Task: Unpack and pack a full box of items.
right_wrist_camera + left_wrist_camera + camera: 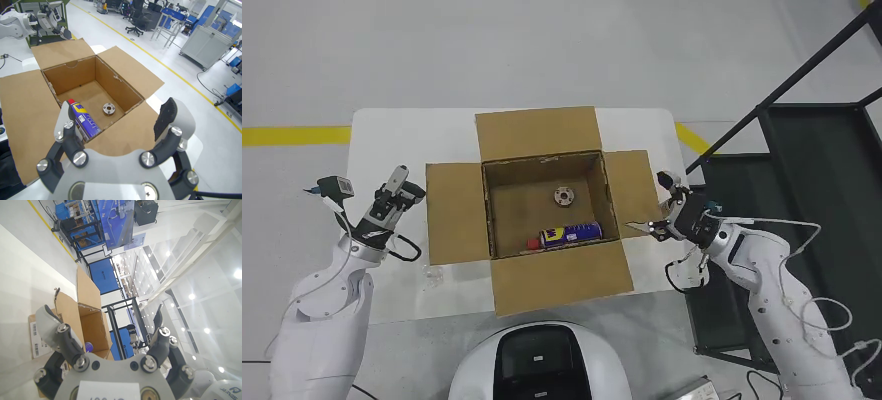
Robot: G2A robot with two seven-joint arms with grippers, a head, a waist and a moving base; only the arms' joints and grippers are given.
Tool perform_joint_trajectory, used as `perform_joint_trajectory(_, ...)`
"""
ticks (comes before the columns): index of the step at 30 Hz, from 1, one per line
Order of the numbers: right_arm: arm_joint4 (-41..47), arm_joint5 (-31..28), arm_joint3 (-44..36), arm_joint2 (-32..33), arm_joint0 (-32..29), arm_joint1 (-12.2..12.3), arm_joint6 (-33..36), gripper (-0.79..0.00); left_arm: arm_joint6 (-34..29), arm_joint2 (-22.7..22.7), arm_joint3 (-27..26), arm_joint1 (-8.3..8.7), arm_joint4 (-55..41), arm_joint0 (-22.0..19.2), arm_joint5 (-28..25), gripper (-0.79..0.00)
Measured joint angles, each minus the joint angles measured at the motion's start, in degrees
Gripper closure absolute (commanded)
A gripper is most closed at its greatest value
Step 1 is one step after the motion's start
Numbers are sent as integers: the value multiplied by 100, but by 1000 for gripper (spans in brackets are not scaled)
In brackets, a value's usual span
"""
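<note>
Cardboard box [538, 132] sits on white surface [402, 130], all four flaps folded out flat.

Right gripper [117, 106]: fingers [166, 115] spread wide, nothing between them. It hangs over the box flap on its own side, tips pointing into the box.
- Spray can [86, 121] lies on its side on the box floor, just ahead of and below these fingers.
- The can's near end shows between the fingers, by the box rim. Its red cap points away, toward the left arm's side.
- Metal flange [109, 109] lies flat on the floor a little beyond the can. In the wrist view it falls in the gap between the two fingers.
- Neither item touches the fingers.

Left gripper [410, 183]: fingers [47, 325] also spread, holding nothing. It is outside the box, beside the outer edge of the opposite flap and raised off the surface.
- The open box lies ahead of these fingers, with the flap between them and the cavity.
- A small blue-purple round shape shows low in the box past one finger. It is possibly the can's base; the view is too partial to be sure.

From above, can [570, 235] lies against the box wall nearest the robot. Flange [563, 195] is near mid-floor, apart from the can. Both sit closer to the right fingers than the left.
</note>
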Motion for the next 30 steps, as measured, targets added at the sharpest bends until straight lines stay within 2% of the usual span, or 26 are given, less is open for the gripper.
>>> perform_joint_trajectory(3,47,60,40,100,-166,4,-109,-785,0,0,0,0,0,0,0,-785)
perform_joint_trajectory(15,49,61,44,97,-156,2,-96,-785,0,0,0,0,0,0,0,-785)
perform_joint_trajectory(17,181,218,148,144,-143,-5,28,-785,0,0,0,0,0,0,0,-785)
perform_joint_trajectory(21,487,521,521,385,-136,0,327,-785,0,0,0,0,0,0,0,-785)
perform_joint_trajectory(26,555,584,1227,653,-76,33,518,-785,0,0,0,0,0,0,0,-785)
perform_joint_trajectory(30,622,641,1841,609,153,32,608,-785,0,0,0,0,0,0,0,-785)
